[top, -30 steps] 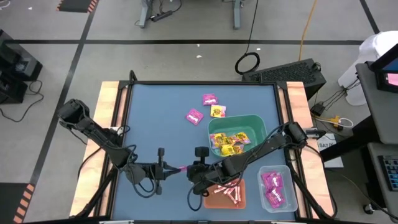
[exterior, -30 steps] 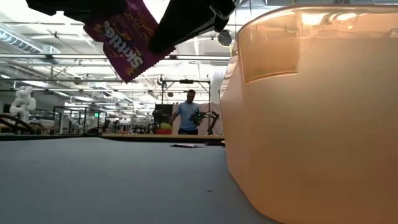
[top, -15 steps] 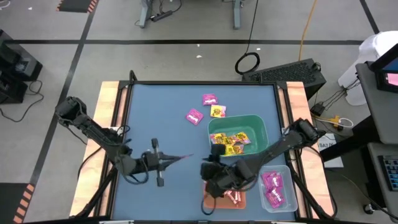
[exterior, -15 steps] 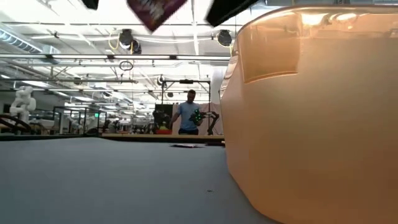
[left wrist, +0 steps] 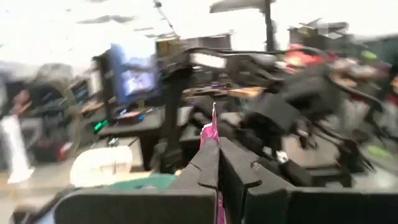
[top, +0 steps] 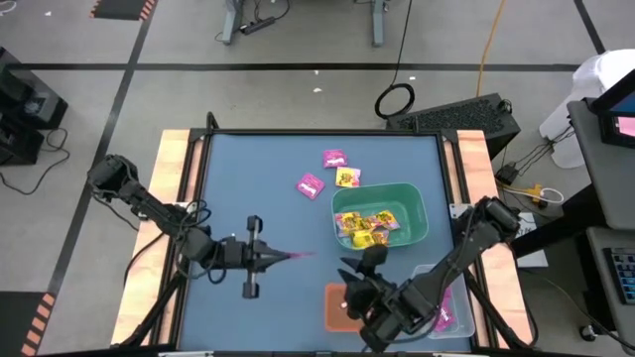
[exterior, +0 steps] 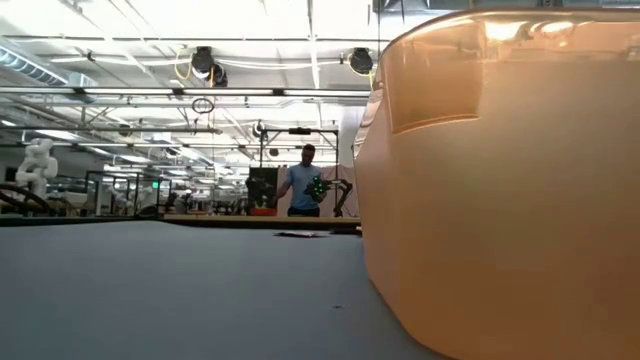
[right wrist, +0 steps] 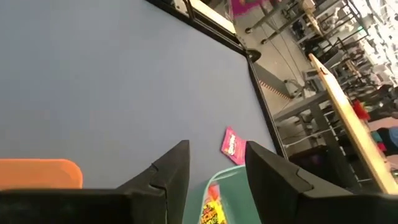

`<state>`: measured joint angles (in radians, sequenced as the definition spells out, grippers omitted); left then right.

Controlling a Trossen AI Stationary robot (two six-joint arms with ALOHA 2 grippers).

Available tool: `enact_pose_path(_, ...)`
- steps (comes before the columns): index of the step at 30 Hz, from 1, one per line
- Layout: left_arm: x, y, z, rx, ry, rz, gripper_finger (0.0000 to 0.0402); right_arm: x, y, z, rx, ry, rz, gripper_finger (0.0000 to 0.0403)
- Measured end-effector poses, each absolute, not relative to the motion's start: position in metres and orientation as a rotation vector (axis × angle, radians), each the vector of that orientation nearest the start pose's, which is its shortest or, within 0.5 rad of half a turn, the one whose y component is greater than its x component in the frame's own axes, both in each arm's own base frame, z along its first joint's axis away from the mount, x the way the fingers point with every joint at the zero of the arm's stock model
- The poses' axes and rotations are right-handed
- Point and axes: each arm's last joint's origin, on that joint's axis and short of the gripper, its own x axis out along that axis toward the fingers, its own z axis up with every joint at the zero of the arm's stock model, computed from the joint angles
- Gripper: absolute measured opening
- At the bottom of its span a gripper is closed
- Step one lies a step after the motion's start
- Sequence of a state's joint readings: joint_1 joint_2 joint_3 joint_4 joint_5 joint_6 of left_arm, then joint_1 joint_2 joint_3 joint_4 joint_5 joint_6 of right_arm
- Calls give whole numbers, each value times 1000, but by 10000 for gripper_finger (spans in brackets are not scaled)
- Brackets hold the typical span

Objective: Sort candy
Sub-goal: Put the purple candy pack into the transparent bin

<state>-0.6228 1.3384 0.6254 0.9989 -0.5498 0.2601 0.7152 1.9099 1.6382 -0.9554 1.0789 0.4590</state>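
My left gripper (top: 281, 256) (left wrist: 214, 146) is shut on a magenta packet (top: 300, 255), above the table's near middle. My right gripper (top: 359, 264) (right wrist: 214, 152) is open and empty, above the gap between the green bin (top: 379, 213) and the orange bin (top: 335, 302). Two magenta packets (top: 335, 158) (top: 311, 184) and a yellow packet (top: 348, 178) lie flat on the blue table beyond the green bin. The green bin holds several yellow packets. The clear bin (top: 448, 302) holds magenta packets and is half hidden by my right arm. My left gripper pinches the magenta packet between its two fingers, which lie level and point toward the table's right edge. The packet's free end (left wrist: 213, 126) sticks out past the fingertips, edge-on to the wrist camera. The packet is lifted clear of the table.
The orange bin's wall (exterior: 500, 200) fills the right of the low view. A person (exterior: 300, 190) stands far off in the room behind. The table's left half (top: 238, 188) is bare blue mat. My right arm lies over the orange and clear bins.
My two grippers were together at the magenta packet. My right gripper has drawn away toward the table's right edge. My left gripper has kept the packet and risen with it, so the packet has left the low view at the top.
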Motion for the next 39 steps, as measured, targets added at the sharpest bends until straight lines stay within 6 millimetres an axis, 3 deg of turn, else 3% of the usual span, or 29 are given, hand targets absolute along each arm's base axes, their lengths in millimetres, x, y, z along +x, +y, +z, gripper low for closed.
enact_pose_path(3, 232, -149, 268, 259, -245, -151, 2, 308, 236, 268, -528, 659, -461, 146)
enact_pose_path(9, 231, -158, 253, 819, -241, -355, 2, 306, 242, 268, -605, 676, -407, 146)
enact_pose_path(14, 229, -160, 250, 968, -259, -374, 2, 307, 249, 269, -653, 667, -346, 146)
enact_pose_path(18, 230, -159, 258, 823, -287, -314, 1, 314, 249, 272, -621, 632, -346, 146)
enact_pose_path(23, 230, -146, 278, 390, -338, -56, 1, 330, 243, 278, -513, 564, -386, 146)
enact_pose_path(27, 231, -138, 283, 133, -354, -7, 1, 343, 234, 285, -427, 505, -420, 146)
enact_pose_path(31, 233, -136, 282, 53, -348, -8, 1, 348, 224, 291, -384, 471, -479, 146)
enact_pose_path(39, 234, -138, 278, 83, -316, -48, 1, 345, 212, 311, -297, 447, -463, 146)
